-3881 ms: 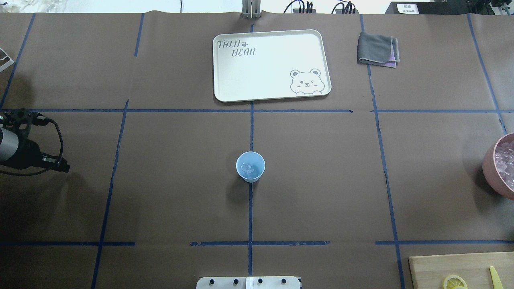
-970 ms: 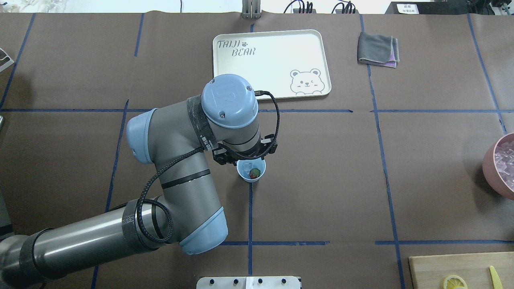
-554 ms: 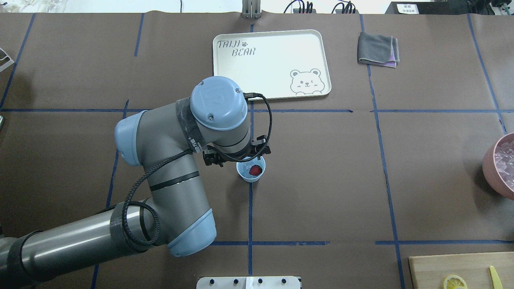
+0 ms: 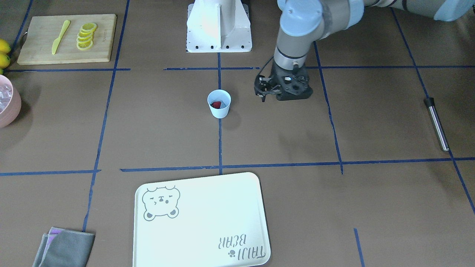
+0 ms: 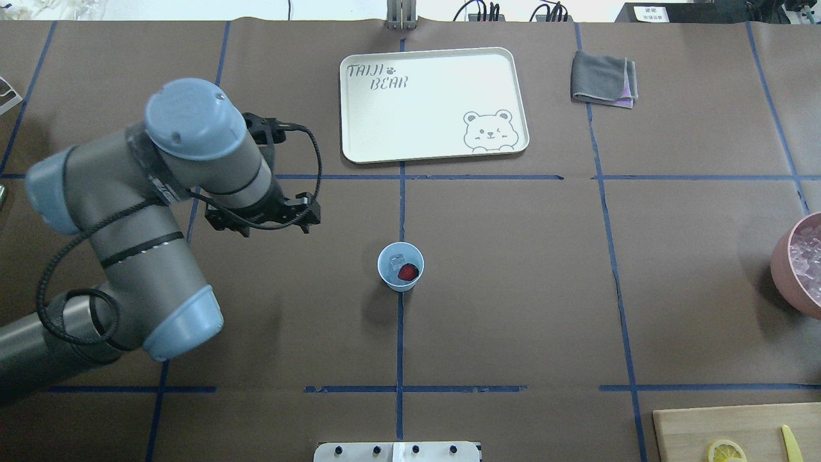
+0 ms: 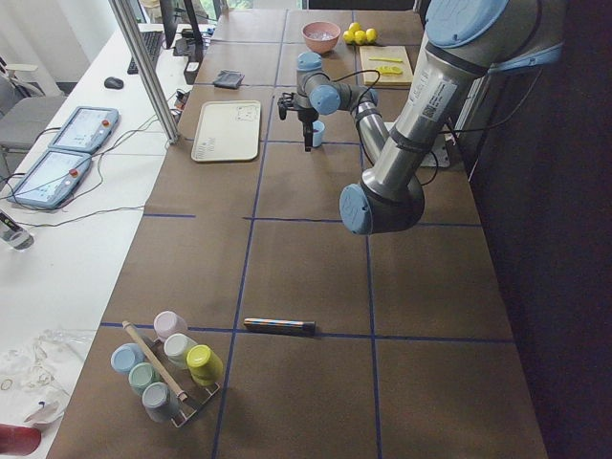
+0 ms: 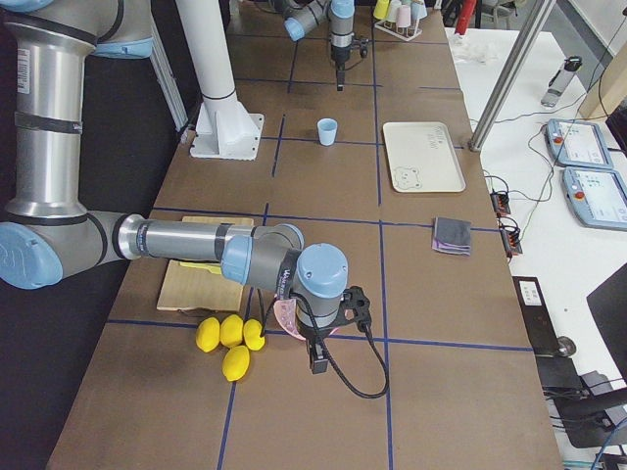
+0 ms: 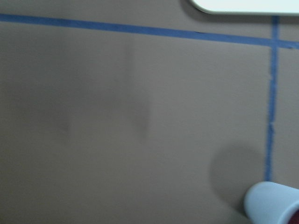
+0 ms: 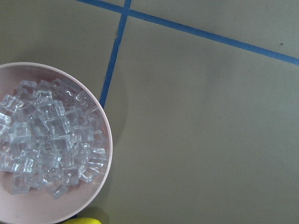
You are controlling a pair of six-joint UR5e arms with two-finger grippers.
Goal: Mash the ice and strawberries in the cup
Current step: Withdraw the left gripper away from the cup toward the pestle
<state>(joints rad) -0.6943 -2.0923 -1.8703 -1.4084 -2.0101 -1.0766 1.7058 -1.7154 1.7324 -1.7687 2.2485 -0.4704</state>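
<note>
Overhead exterior: cup (image 5: 400, 267) stands upright on a blue tape line, with the strawberry (image 5: 407, 273) and ice (image 5: 396, 260) inside. Left gripper (image 4: 282, 91) hangs well apart from the cup. Right gripper (image 7: 316, 362) is far from the cup, beside the pink bowl (image 9: 106, 140). Both grippers are open and empty.

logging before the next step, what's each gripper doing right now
Left gripper: open; nothing seen in it.
Right gripper: open and empty; it shows only in a side view, by the bowl.
</note>
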